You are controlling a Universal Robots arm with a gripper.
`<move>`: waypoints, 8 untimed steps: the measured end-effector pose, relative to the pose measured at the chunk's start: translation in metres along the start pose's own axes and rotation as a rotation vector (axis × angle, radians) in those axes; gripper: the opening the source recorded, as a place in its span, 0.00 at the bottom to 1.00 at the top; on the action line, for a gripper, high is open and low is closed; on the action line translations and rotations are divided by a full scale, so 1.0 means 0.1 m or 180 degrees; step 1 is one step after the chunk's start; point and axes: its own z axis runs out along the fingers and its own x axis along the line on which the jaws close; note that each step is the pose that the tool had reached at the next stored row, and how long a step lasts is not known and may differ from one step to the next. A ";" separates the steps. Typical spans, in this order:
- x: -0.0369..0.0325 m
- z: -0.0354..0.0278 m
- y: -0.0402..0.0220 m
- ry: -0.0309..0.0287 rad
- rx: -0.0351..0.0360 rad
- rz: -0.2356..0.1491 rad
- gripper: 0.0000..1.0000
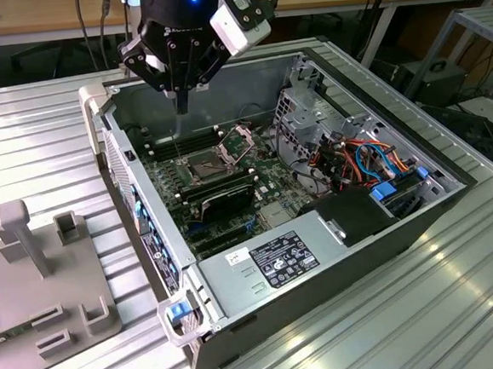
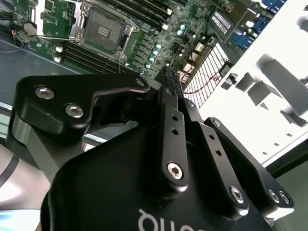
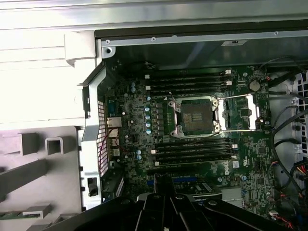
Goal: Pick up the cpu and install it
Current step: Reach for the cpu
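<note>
Exterior view: grey fixture (image 1: 67, 288) on the ribbed desk (image 1: 444, 306) at eight o'clock; coloured cables (image 1: 365, 151) at three o'clock.

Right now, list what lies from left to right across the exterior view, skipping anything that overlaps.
Grey fixture block on the table → open CPU socket on the motherboard → orange and blue cables inside the case → metal shelf at the exterior view's far right.
</note>
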 end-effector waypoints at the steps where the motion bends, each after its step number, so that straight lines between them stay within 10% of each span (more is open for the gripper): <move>1: 0.005 0.000 0.000 0.0000 0.0000 0.0000 0.11; 8: 0.056 -0.002 -0.004 0.0000 0.0000 0.0000 0.11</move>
